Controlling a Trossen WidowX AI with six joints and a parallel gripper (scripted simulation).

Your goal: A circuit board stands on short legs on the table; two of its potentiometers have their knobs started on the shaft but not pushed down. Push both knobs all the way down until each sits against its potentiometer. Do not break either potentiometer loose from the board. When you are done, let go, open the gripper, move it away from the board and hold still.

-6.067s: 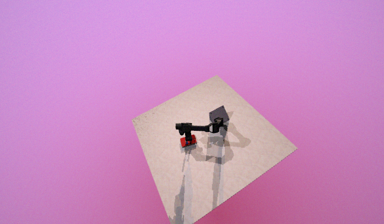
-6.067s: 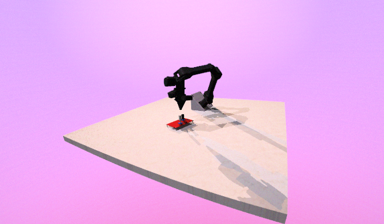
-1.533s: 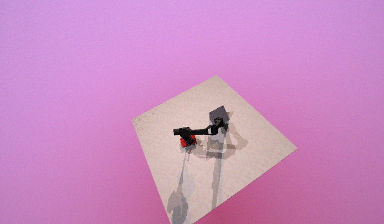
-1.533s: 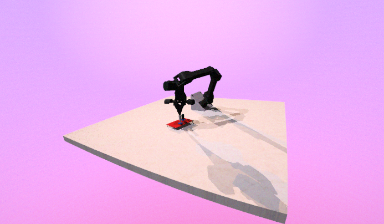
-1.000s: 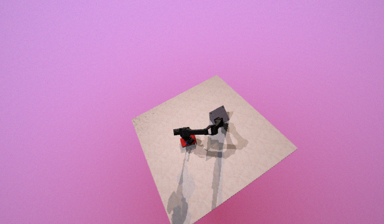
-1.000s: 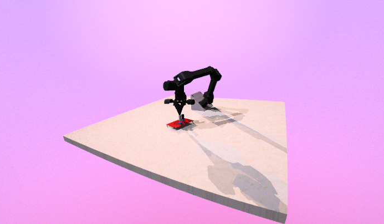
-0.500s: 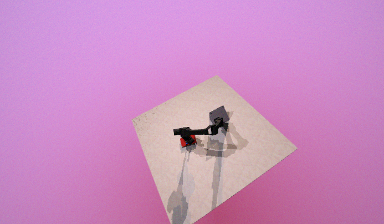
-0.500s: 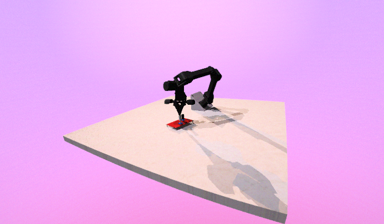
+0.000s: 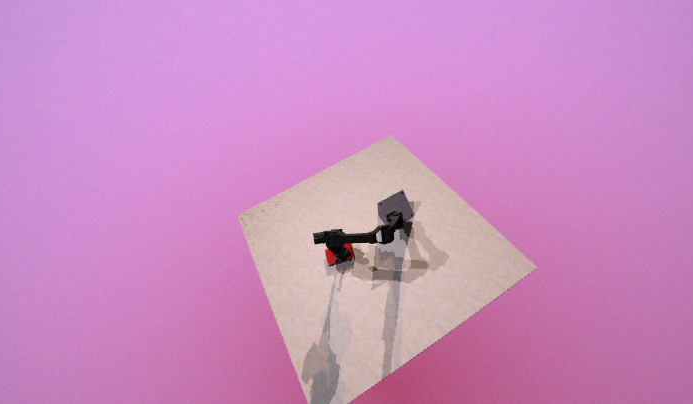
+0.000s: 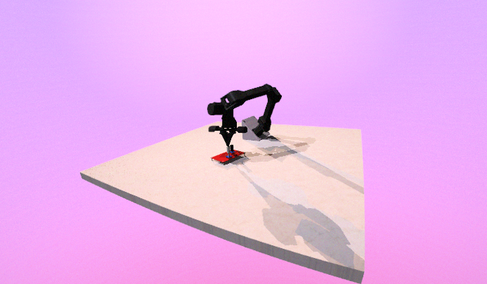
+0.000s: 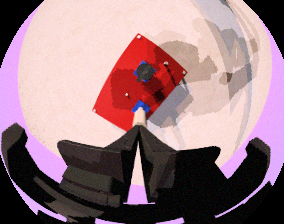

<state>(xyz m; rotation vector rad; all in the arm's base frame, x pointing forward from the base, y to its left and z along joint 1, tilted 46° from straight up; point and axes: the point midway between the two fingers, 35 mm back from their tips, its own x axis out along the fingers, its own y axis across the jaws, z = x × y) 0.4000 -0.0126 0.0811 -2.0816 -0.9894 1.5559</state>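
Observation:
The red circuit board (image 9: 331,259) (image 10: 219,157) (image 11: 113,102) stands on short legs on the table. A pale knob (image 10: 228,150) (image 11: 140,118) stands upright over one blue potentiometer (image 11: 140,106). A dark knob (image 10: 232,147) (image 11: 145,72) stands over the other potentiometer, whose blue corners show around it. My gripper (image 10: 228,145) (image 11: 138,128) is shut with nothing between its fingers. Its tips are at the top of the pale knob, touching or nearly touching it. Whether either knob sits against its potentiometer is too small to tell. In the top view the arm hides the knobs.
A grey tilted block (image 9: 394,205) (image 10: 251,129) stands by the arm's base. The table (image 9: 463,271) (image 10: 160,183) ends in open edges. The dark knob stands close beside the pale one. Thin pins stick up from the board, one a dark post (image 11: 170,70) near its edge.

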